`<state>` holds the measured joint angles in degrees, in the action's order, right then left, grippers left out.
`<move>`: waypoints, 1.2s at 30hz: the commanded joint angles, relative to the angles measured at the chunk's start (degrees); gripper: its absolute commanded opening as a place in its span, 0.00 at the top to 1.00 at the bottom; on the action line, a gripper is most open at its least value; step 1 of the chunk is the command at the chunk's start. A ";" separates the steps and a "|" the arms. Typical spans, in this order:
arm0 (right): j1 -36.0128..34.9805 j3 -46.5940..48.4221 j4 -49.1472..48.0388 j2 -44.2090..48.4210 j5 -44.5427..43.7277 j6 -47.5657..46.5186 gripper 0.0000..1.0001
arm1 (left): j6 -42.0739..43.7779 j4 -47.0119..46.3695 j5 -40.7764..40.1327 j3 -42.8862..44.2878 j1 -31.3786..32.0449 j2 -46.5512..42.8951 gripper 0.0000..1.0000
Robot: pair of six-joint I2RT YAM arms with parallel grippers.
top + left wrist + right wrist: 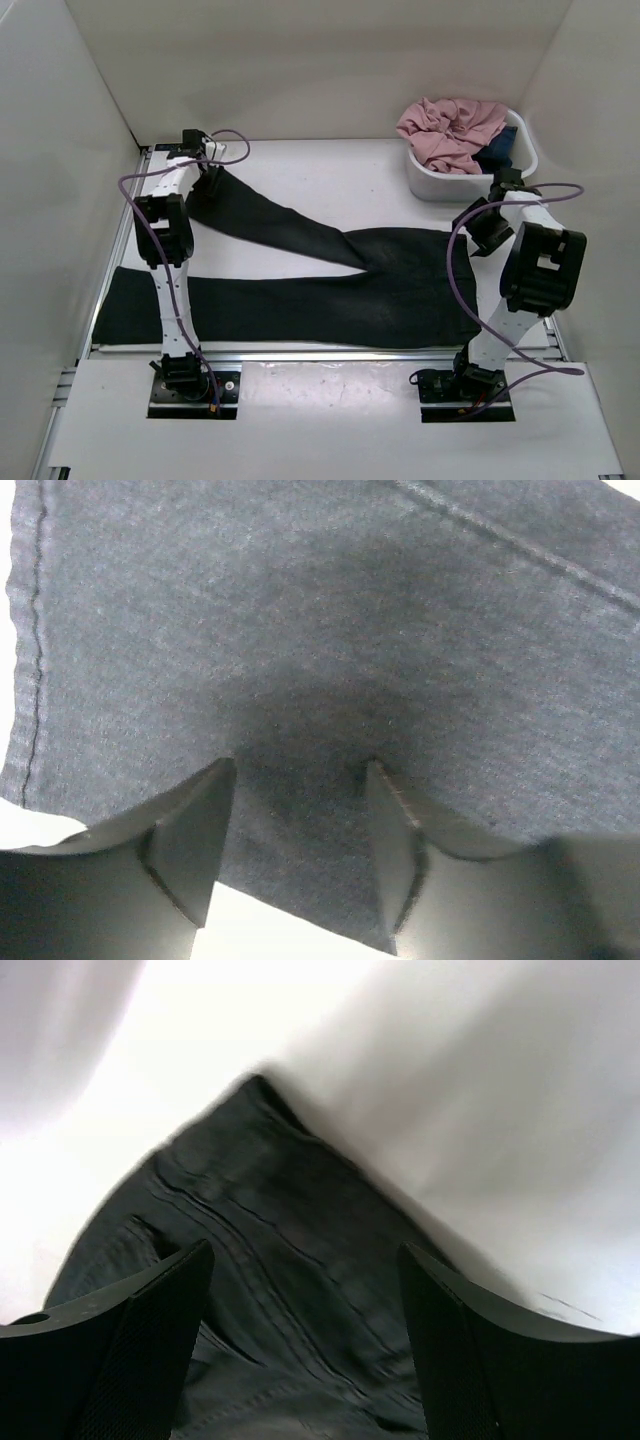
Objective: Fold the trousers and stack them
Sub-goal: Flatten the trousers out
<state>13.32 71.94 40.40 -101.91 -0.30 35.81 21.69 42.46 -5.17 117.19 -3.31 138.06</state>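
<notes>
The black trousers [330, 285] lie spread flat on the table, waist at the right. One leg runs to the far left and the other angles to the back left. My left gripper [212, 178] is down on the cuff end of the back leg. In the left wrist view the grey-black cloth [330, 630] fills the picture, and the left gripper [295, 775] is open with its tips against the cloth near the hem. My right gripper [478, 232] hovers over the waist's back right corner. In the right wrist view it [305, 1250] is open above the seamed waistband [270, 1260].
A white tub [440, 185] stands at the back right, holding a pink garment [450, 130] and a small dark blue garment [500, 150]. White walls close in the table on the left, back and right. The trousers reach the table's front edge.
</notes>
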 commanded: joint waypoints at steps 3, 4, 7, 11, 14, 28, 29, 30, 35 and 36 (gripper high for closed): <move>-1.81 3.29 -1.29 -5.05 -1.29 5.14 0.20 | 0.46 -1.05 -5.47 -13.80 -1.08 -2.78 0.50; -1.81 2.34 -1.29 -5.75 -2.07 6.36 0.20 | 0.46 -1.06 -5.47 -16.44 -1.08 -4.10 0.55; -1.81 -0.74 -2.69 -6.37 -3.22 7.60 0.26 | 1.07 -2.99 -3.28 -26.81 -1.08 -10.51 0.55; -1.81 -2.68 -3.31 -8.57 -3.22 8.13 0.72 | 2.48 -2.99 -0.37 -37.44 -1.70 -18.86 0.53; -1.81 -5.04 -3.31 -9.36 -2.69 8.13 0.91 | 3.00 -2.99 3.39 -38.44 -2.40 -25.19 0.45; -4.26 -2.51 0.46 -6.37 -7.87 -2.06 1.00 | -12.36 1.93 6.23 10.05 -5.04 0.34 0.15; -4.27 -1.90 1.25 -5.85 -8.84 -2.06 1.00 | -13.16 1.41 6.22 10.95 -5.04 1.41 0.13; -4.79 -1.89 1.26 -5.85 -8.85 -2.06 1.00 | -14.04 0.79 6.22 11.65 -5.56 2.47 0.12; -5.32 -1.37 2.92 -5.85 -9.98 -2.68 1.00 | -18.87 -1.15 -4.75 15.00 -5.57 7.92 0.06; -5.32 -1.37 2.93 -5.85 -9.99 -2.68 1.00 | -19.49 -1.15 -5.37 15.00 -6.26 7.93 0.06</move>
<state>8.45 70.67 37.95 -107.28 -7.64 35.11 5.91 39.83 -4.27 130.69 -8.67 146.08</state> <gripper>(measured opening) 0.060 0.938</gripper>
